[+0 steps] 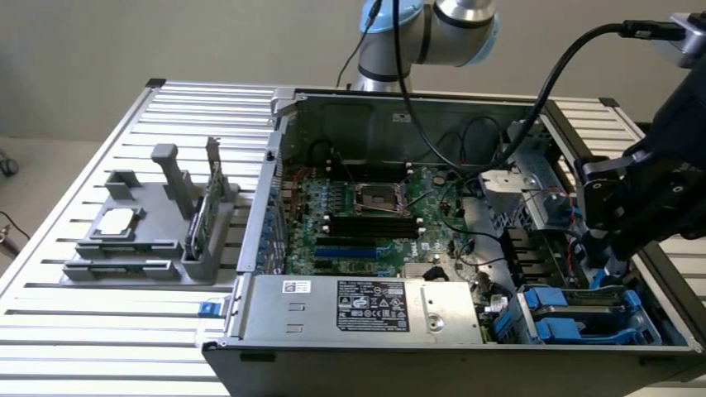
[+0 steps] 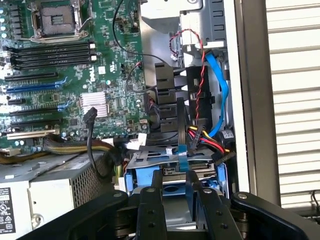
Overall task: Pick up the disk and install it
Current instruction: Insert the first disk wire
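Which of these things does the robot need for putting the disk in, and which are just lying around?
For the job:
disk, in its blue frame
gripper, close over it
open computer case

Just lying about:
processor chip
green circuit card, upright
grey holder keeping both

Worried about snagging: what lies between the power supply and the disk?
A tangle of cables fills the gap between the power supply and the disk, seen in the wrist view and also the exterior view.
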Tool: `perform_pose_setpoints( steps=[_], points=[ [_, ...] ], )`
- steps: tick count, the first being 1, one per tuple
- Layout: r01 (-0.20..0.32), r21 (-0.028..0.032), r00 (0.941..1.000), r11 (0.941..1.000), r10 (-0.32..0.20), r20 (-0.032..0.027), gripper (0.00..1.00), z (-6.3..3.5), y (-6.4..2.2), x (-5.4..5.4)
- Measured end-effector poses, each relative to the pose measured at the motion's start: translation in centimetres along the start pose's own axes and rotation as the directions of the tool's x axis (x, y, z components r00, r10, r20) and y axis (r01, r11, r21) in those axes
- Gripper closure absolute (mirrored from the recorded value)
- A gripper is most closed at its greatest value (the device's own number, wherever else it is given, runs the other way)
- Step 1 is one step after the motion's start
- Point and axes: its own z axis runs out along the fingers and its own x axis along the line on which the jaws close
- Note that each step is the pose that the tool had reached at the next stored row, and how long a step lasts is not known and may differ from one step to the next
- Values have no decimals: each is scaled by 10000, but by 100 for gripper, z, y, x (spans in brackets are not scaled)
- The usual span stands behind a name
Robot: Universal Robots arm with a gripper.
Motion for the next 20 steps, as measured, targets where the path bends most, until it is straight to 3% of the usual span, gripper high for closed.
perform_pose_setpoints(
  steps=[11, 20],
  points=[
    [-737, -279, 9973, 9969, 737, -8, 67, 1, 3, -25],
    [-883, -448, 9961, 9951, 882, -37, 67, 4, 16, -143]
  ],
)
